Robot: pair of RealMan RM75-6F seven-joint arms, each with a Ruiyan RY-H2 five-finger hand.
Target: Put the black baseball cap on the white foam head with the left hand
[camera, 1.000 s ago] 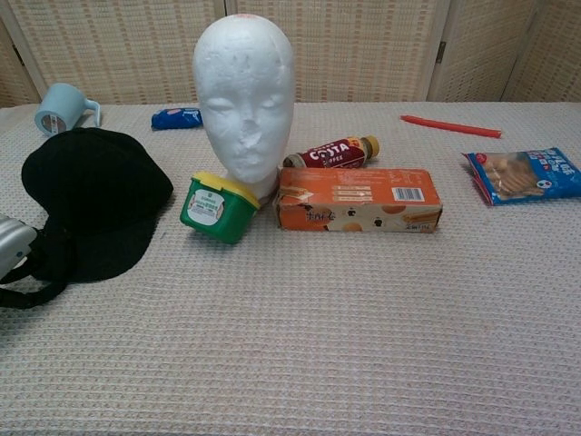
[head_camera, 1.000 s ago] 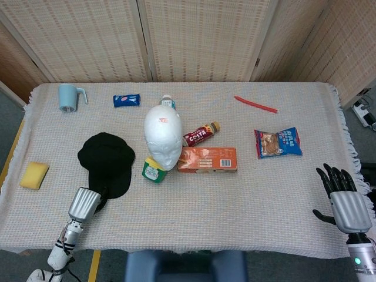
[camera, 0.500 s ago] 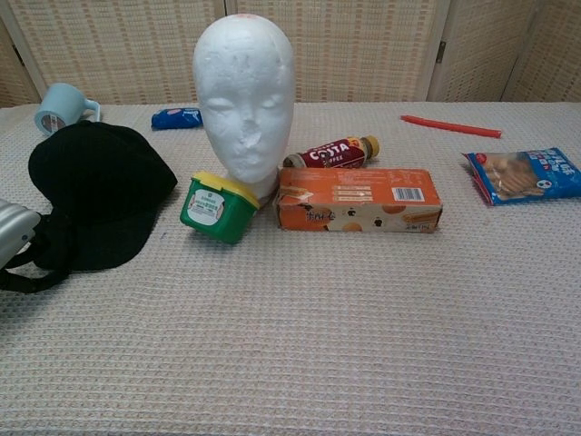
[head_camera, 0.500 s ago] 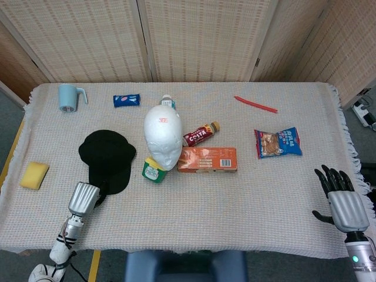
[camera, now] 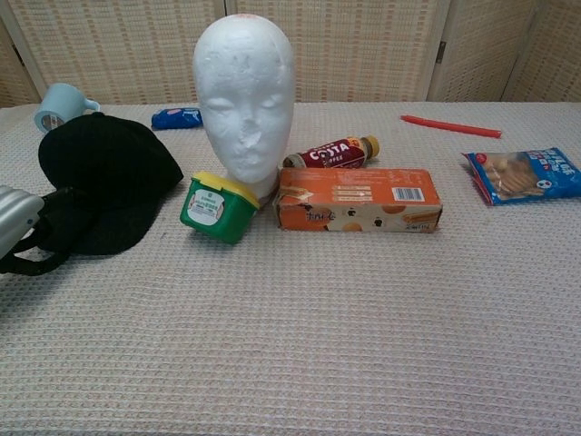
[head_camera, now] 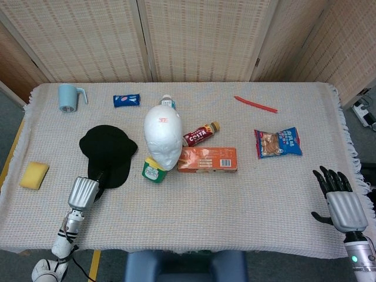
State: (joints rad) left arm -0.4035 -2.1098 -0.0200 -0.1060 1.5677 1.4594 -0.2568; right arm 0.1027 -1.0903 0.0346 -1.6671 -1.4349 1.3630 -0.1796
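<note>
The left hand (head_camera: 84, 192) grips the brim end of the black baseball cap (head_camera: 107, 155), which sits on the table cloth (head_camera: 247, 194) just left of the white foam head (head_camera: 163, 136); in the chest view the crown looks tilted up, so the lift seems begun. Raising the cap, carrying it over and seating it on the bare head are left. The right hand (head_camera: 342, 200) hangs empty at the table's right edge, fingers spread. Counted: 1 cap, 1 foam head, 1 green tub with a yellow lid (head_camera: 153, 170), 1 orange box (head_camera: 207, 159), 1 Costa coffee bottle (head_camera: 200, 134), 1 blue snack bag (head_camera: 277, 142), 1 red stick (head_camera: 255, 104), 1 small blue packet (head_camera: 127, 100), 1 pale blue mug (head_camera: 69, 97), 1 yellow sponge (head_camera: 34, 175).
</note>
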